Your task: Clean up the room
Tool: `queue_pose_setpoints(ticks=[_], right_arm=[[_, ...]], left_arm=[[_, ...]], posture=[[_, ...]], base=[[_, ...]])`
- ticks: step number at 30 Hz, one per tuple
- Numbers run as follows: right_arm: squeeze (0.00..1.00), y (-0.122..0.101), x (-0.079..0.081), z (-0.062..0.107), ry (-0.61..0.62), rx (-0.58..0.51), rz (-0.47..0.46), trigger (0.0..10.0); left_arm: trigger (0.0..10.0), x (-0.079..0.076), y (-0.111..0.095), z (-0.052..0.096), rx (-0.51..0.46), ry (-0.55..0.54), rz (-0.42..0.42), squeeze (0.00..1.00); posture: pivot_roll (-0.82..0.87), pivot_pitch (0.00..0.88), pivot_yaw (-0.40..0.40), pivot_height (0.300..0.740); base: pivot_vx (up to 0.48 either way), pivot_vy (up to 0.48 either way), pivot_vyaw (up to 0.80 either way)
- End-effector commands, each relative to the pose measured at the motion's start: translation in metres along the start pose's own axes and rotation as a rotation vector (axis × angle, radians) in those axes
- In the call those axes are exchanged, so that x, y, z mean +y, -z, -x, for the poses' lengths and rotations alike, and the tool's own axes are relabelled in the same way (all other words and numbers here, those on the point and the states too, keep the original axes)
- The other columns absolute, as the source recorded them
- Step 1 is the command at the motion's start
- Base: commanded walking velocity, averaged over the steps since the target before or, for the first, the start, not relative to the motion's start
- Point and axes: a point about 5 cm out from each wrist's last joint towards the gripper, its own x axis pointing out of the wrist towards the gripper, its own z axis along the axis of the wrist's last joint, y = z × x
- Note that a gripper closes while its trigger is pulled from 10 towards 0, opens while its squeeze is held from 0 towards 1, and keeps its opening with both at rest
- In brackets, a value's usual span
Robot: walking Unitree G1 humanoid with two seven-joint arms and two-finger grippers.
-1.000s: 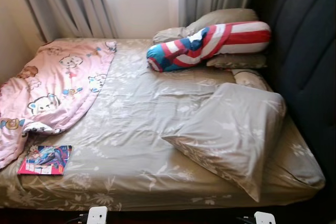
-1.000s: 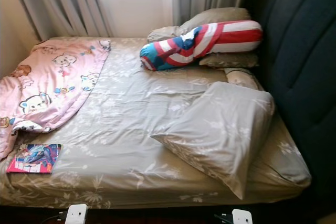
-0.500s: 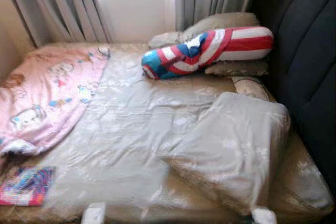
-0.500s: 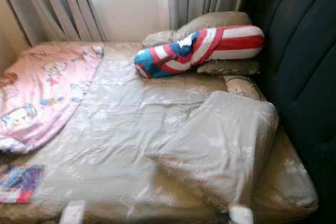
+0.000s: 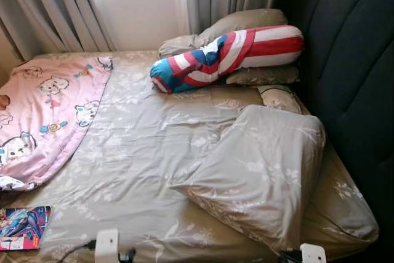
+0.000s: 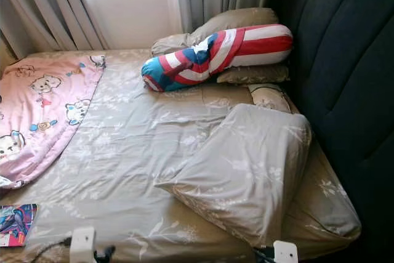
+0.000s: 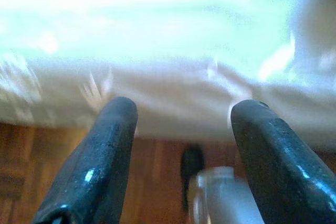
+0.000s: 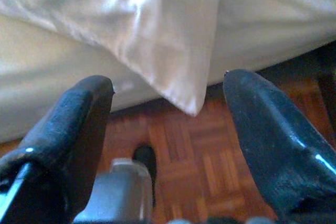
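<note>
while 1 bolster (image 5: 228, 56) lies, 1 book (image 5: 23, 227) rests.

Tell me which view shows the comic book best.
The left eye view: the comic book lies at the bed's near left corner with most of its cover visible. The right eye view cuts off more of it at the frame edge. The wrist views show bed edge and floor instead.

On the bed (image 5: 148, 152), a blanket (image 5: 43, 115) lies left, a magazine (image 5: 21, 227) at its near-left edge, a pillow (image 5: 258, 170) right, a bolster (image 5: 225, 56) behind, seemingly resting on more pillows (image 5: 243, 24)
</note>
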Motion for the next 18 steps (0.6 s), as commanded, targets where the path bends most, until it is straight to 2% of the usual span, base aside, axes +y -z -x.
queue_pose_setpoints(ticks=[1,2,3,5,6,9,10,14,18], right_arm=[[0.00,-0.001,0.002,0.001,-0.005,-0.040,-0.021,10.0],[0.00,-0.002,0.003,0.002,-0.005,-0.067,-0.044,10.0],[0.00,-0.036,0.008,-0.011,-0.015,-0.148,-0.049,10.0],[0.00,-0.132,0.025,-0.031,-0.050,-0.382,-0.046,10.0],[0.00,-0.142,0.028,-0.031,-0.060,-0.422,-0.047,10.0],[0.00,-0.153,0.031,-0.028,-0.073,-0.502,-0.050,10.0],[0.00,-0.153,0.031,-0.027,-0.071,-0.514,-0.055,10.0],[0.00,-0.148,0.029,-0.026,-0.063,-0.519,-0.062,10.0],[0.00,-0.138,0.026,-0.026,-0.051,-0.485,-0.058,10.0]], left_arm=[[10.0,0.007,-0.020,-0.004,-0.083,-0.016,0.028,0.00],[10.0,0.007,-0.039,-0.007,-0.160,-0.010,0.042,0.00],[10.0,0.007,-0.049,-0.009,-0.200,-0.005,0.044,0.00],[10.0,0.004,-0.077,-0.011,-0.317,0.004,0.027,0.00],[10.0,0.001,-0.089,-0.011,-0.368,0.014,0.032,0.00],[10.0,-0.010,-0.111,-0.008,-0.490,0.050,0.045,0.00],[10.0,-0.014,-0.113,-0.007,-0.512,0.067,0.040,0.00],[10.0,-0.023,-0.112,-0.002,-0.564,0.104,0.023,0.00],[10.0,-0.026,-0.108,0.005,-0.600,0.111,0.026,0.00]], posture=[[-0.02,0.000,0.034,0.740],[-0.02,0.000,0.037,0.740],[-0.02,0.000,0.038,0.740],[-0.02,0.000,0.042,0.740],[-0.02,0.000,0.043,0.740],[-0.03,0.000,0.047,0.740],[-0.03,0.000,0.047,0.740],[-0.03,0.000,0.040,0.740],[-0.02,0.000,0.026,0.740]], base=[[0.000,0.000,0.00],[0.000,0.000,0.00],[0.000,0.000,0.00],[0.000,0.000,0.00],[0.000,0.000,0.00],[0.000,0.000,0.00],[0.000,0.000,0.00],[0.000,0.000,0.00],[0.000,0.000,0.00]])
